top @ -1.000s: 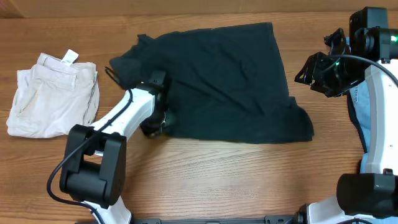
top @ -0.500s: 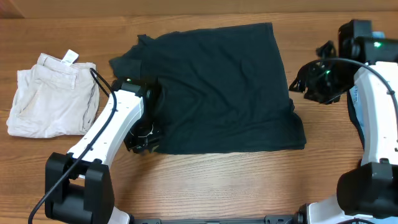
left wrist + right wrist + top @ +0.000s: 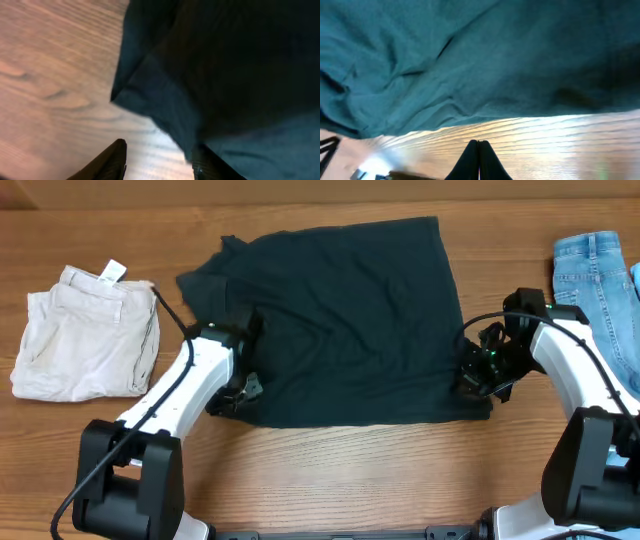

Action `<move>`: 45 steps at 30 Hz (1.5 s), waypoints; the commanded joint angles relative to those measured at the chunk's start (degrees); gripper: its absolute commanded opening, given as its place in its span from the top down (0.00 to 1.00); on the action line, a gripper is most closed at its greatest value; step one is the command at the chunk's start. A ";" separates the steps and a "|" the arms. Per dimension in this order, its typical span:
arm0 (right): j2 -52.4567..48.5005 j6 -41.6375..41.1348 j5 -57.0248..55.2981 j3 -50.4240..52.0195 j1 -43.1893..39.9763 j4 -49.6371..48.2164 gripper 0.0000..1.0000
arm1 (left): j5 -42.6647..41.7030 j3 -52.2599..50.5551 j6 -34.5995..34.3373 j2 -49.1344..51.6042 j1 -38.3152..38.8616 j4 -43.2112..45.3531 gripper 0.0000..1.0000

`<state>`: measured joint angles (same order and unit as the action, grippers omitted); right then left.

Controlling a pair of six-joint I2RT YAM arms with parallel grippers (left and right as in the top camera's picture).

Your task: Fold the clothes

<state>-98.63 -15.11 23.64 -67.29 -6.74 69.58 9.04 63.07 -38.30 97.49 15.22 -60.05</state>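
broadly, a wooden table (image 3: 330, 470) carries the dark shirt (image 3: 350, 320), spread flat at its middle. beige shorts (image 3: 85, 345) lie folded at the left, blue jeans (image 3: 590, 280) at the right. the left gripper (image 3: 157, 162) stands open at the shirt's near-left corner. the right gripper (image 3: 479, 157) is closed, empty, beside the near-right edge. the print on the shorts' white tag (image 3: 113, 272) is too small to read.

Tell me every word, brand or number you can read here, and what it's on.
No text is readable.
White tag on the folded beige fabric shorts: too small to read.
Dark teal soft T-shirt: no lettering shows.
Light blue denim jeans: no label shows.
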 commanded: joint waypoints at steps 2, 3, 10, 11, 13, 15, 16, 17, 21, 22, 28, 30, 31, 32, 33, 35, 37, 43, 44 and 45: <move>0.79 1.64 4.13 0.11 -0.02 -0.20 0.96 | 2.58 -1.97 1.03 -0.28 -0.31 0.66 0.34; 0.79 1.64 4.13 0.11 -0.02 -0.33 0.96 | 3.72 -2.29 1.05 -0.20 -0.33 1.31 0.33; 0.79 3.39 4.76 0.11 0.00 0.20 0.95 | -1.16 -8.48 1.68 -0.13 -3.13 12.02 0.32; 0.79 3.67 4.76 0.11 0.00 0.33 0.95 | -3.17 -9.55 2.91 -0.13 -3.67 14.21 0.34; 0.79 4.79 4.74 0.11 0.00 0.48 0.94 | -5.92 -11.21 4.07 -0.13 -4.66 17.14 0.46; 0.79 5.14 4.74 0.11 -0.02 0.55 0.93 | -5.27 -11.72 4.74 -0.13 -5.49 18.10 0.55; 0.79 5.14 4.76 0.11 0.00 0.52 0.93 | -5.25 -11.69 5.62 -0.13 -5.75 18.12 0.68; 0.79 5.16 4.76 0.11 -0.02 0.55 0.93 | -5.27 -11.69 5.77 -0.13 -6.10 17.51 0.92; 0.79 5.86 4.74 0.11 -0.02 0.76 0.93 | -4.48 -11.52 -4.24 -0.13 -9.75 6.69 0.96; 0.79 6.03 4.74 0.11 -0.02 0.79 0.93 | -4.00 -11.52 -6.62 -0.13 -11.08 3.41 0.96; 0.79 6.21 4.74 0.11 -0.02 1.05 0.91 | -1.62 -11.54 -6.32 -0.13 -26.45 -10.49 0.96; 0.79 6.23 4.74 0.11 0.00 1.40 0.88 | -2.14 -11.54 -2.12 -0.13 -30.51 -9.88 0.96; 0.79 6.51 4.74 0.15 0.04 1.90 0.88 | -3.26 -11.54 -0.20 -0.13 -31.80 -9.22 0.96; 0.79 6.62 4.72 0.39 0.22 2.54 0.88 | -4.37 -11.54 1.20 -0.13 -32.15 -8.52 0.96; 0.79 6.62 4.74 1.42 0.94 2.75 0.87 | -5.03 -11.54 1.57 -0.13 -31.95 -7.41 0.92; 0.79 6.62 4.76 3.26 2.08 1.84 0.81 | -6.88 -11.54 3.15 -0.13 -31.54 -5.64 0.85; 0.79 7.56 5.05 4.83 3.63 -1.14 0.78 | -8.79 -11.54 5.05 -0.13 -31.41 -3.89 0.81; 0.79 4.63 4.87 11.21 13.40 -20.04 0.84 | -13.99 -11.52 9.73 -0.13 -31.36 0.94 0.74; 0.79 -2.80 -3.89 11.98 14.27 -21.16 0.90 | -14.40 -11.52 10.10 -0.13 -31.36 1.22 0.73; 0.79 -7.21 -9.68 12.07 14.29 -20.46 0.94 | -14.71 -11.52 10.56 -0.13 -31.36 1.44 0.72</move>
<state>-98.63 -8.05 29.85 -57.21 6.00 50.13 -2.24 51.72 -31.16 97.45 -16.49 -59.33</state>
